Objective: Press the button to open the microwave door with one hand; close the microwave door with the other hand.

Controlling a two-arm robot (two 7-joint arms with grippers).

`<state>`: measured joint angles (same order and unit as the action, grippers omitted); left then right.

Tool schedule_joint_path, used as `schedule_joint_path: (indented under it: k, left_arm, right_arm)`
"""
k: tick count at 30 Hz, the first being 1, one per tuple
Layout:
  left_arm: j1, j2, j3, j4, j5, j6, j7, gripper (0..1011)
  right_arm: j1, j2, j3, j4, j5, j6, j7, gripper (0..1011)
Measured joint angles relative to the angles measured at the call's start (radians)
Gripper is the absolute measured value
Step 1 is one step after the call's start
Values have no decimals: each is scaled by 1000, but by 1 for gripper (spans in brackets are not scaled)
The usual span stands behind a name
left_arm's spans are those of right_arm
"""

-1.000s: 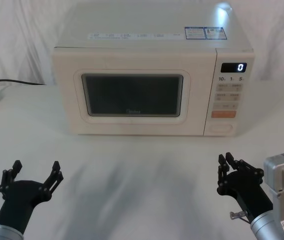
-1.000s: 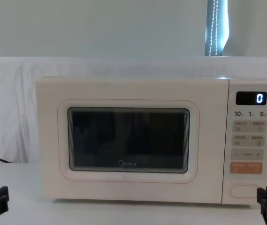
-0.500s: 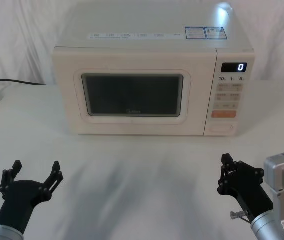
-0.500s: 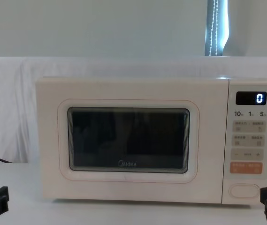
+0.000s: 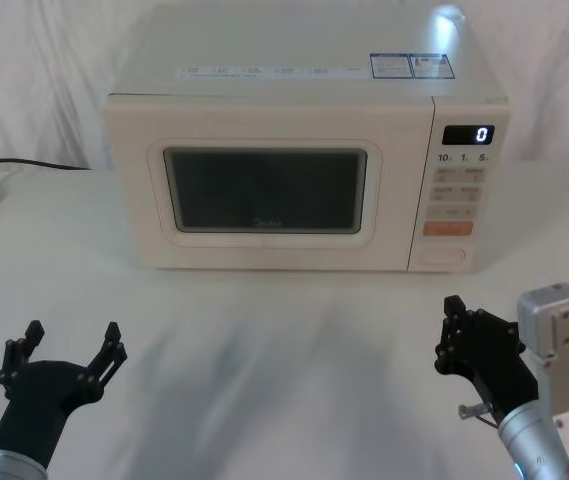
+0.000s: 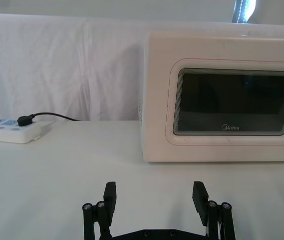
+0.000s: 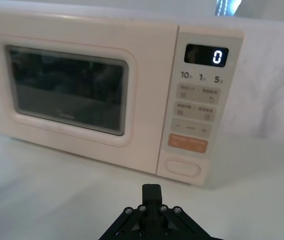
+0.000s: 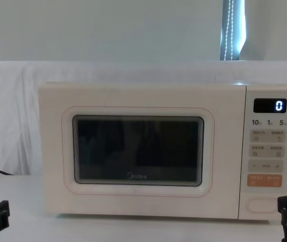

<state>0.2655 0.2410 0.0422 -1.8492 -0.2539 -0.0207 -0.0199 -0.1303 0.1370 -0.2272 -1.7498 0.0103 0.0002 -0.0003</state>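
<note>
White table [image 5: 264,330], button [image 5: 442,255] beyond right tool [image 5: 451,325]

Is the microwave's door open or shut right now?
Shut. The door sits flush with the microwave's front, level with the control panel, no gap along its edge. The right pincer hangs short of the button.

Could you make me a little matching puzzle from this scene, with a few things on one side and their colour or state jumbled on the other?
Things:
1. microwave door
2. left hand
3. right hand
4. key above the button

States:
A. fingers spread open
B. orange
C. closed flush with the microwave
D. fingers pressed together

Pairs: 1-C, 2-A, 3-D, 4-B
</note>
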Motion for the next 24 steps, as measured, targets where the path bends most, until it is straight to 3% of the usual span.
schedule_joint_path:
  k: [7, 24]
  left_arm:
    - [0, 0, 0, 0, 0, 0, 0, 1001]
    - [0, 0, 0, 0, 0, 0, 0, 1001]
  right_arm:
    - [58, -40, 24, 54, -18, 56, -6, 0]
    - [184, -116, 71, 205, -55, 84, -5, 0]
